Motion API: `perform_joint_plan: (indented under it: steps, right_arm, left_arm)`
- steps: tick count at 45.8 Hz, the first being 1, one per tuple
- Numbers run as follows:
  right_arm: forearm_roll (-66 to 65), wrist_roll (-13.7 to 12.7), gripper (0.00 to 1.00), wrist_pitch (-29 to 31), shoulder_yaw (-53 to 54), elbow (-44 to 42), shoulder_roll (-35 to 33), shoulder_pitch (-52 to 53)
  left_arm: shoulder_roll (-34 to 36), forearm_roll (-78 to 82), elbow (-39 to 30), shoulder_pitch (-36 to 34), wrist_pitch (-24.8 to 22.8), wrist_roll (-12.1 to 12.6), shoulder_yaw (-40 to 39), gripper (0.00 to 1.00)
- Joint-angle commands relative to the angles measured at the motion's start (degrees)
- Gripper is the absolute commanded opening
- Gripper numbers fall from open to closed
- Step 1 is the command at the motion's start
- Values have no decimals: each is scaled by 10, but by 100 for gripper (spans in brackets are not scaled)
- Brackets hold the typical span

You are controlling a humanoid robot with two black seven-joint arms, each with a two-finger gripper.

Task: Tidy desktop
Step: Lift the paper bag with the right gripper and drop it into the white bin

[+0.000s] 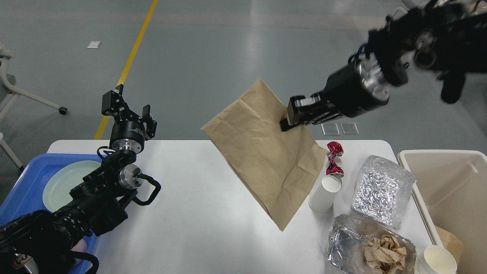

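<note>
The right gripper (284, 121) pinches the upper edge of a brown paper bag (266, 152) (flat, creased), holding it in the air above the desktop (198, 213). Under the bag's right side, near the desk's far right corner, stand a white paper cup (324, 193) and a crushed red can (333, 158). The left gripper (131, 99) hovers spread over the far left corner.

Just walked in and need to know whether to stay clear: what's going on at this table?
The robot is clearing litter off the white desktop. Its right gripper is shut on a flat brown paper bag, held in the air above the table. The left gripper is open and holds nothing, near the blue plastic tray. A crushed red can, a white paper cup and foil containers lie beside the beige bin.
</note>
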Motion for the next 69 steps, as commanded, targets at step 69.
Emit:
perform_joint_plan:
  steps: [69]
  right_arm:
    - [-223,-13,0,-127,-356,-499,-15,-446]
  left_arm:
    - [0,0,0,0,0,0,0,100]
